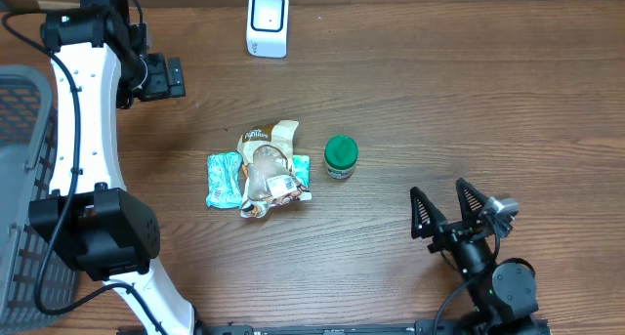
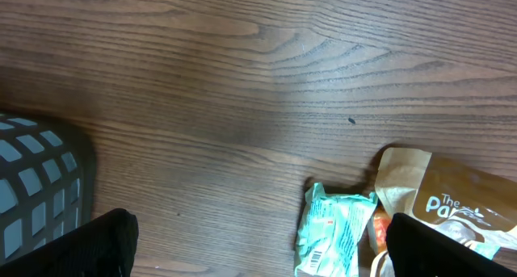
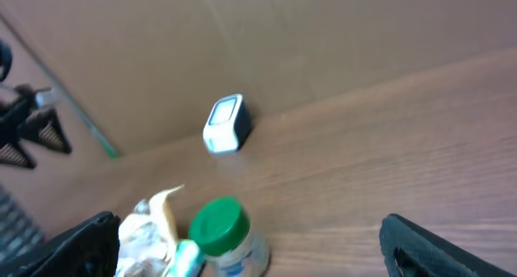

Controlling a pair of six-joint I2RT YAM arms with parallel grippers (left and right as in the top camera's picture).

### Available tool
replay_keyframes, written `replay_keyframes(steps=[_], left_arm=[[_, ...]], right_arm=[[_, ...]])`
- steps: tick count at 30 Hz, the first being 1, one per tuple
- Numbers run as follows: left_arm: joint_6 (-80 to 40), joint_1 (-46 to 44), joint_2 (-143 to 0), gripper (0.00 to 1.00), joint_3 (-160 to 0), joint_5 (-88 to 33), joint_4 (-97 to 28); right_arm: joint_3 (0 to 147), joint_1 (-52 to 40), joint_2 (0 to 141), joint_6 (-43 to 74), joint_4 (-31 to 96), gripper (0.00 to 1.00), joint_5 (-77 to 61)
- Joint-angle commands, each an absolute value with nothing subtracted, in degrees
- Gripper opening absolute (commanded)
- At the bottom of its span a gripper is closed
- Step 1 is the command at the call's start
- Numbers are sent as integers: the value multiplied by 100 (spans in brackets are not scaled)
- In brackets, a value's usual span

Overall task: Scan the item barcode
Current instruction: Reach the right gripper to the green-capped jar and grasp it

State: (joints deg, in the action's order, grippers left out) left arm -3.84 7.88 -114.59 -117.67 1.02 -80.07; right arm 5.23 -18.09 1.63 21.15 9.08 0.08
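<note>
Three items lie mid-table: a teal packet [image 1: 224,179] with a barcode, a brown and clear snack bag [image 1: 269,169], and a green-lidded jar [image 1: 341,157]. The white scanner [image 1: 268,22] stands at the back edge. My left gripper [image 1: 174,78] hovers at the back left, open and empty; its wrist view shows the teal packet [image 2: 335,232] and the bag [image 2: 452,196] low on the right. My right gripper [image 1: 447,210] is moving, open, near the front right, apart from the jar. The right wrist view shows the jar [image 3: 226,232], the bag [image 3: 149,228] and the scanner [image 3: 224,123] beyond.
A grey mesh basket [image 1: 20,179] stands along the left edge, also at the lower left of the left wrist view as the basket [image 2: 36,188]. A cardboard wall [image 3: 323,35] backs the table behind the scanner. The left arm's white link [image 1: 88,130] spans the left side.
</note>
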Motion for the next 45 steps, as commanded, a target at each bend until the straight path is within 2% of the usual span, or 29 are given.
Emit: replay_keyframes(steps=[1, 5, 11, 18, 23, 29, 30, 32, 36, 41, 45], left_arm=[[-235, 781, -11286, 100, -11736, 40, -7988], [-235, 781, -11286, 100, -11736, 40, -7988], [-235, 781, -11286, 100, -11736, 40, -7988], [-235, 781, -11286, 100, -11736, 40, -7988], [-235, 781, -11286, 100, -11736, 40, -7988], [-235, 781, -11286, 100, -11736, 40, -7988], [-235, 781, -11286, 100, -11736, 40, -7988], [-235, 781, -11286, 100, -11736, 40, -7985], [-235, 781, -11286, 100, -11736, 40, -7988], [-235, 781, -11286, 100, -11736, 40, -7988], [-235, 781, -11286, 100, -11736, 40, -7988]], right_arm=[[1621, -1831, 567, 1872, 1455, 100, -537], [2947, -1831, 1627, 1752, 2464, 100, -950], [5439, -1833, 4265, 1747, 4287, 100, -1688], [7472, -1870, 6980, 1750, 6134, 100, -2067], [7577, -1870, 8300, 1813, 5577, 100, -2248], [7577, -1911, 9209, 1839, 4523, 100, -3889], [7577, -1999, 9319, 1918, 4357, 95, -3955], [7577, -2279, 9452, 2154, 4248, 86, -3723], [7570, -3057, 9524, 3030, 4375, 80, -2502], [7347, -3905, 9529, 4340, 4416, 80, -1308], [7183, -3968, 9533, 4456, 4469, 78, -888]])
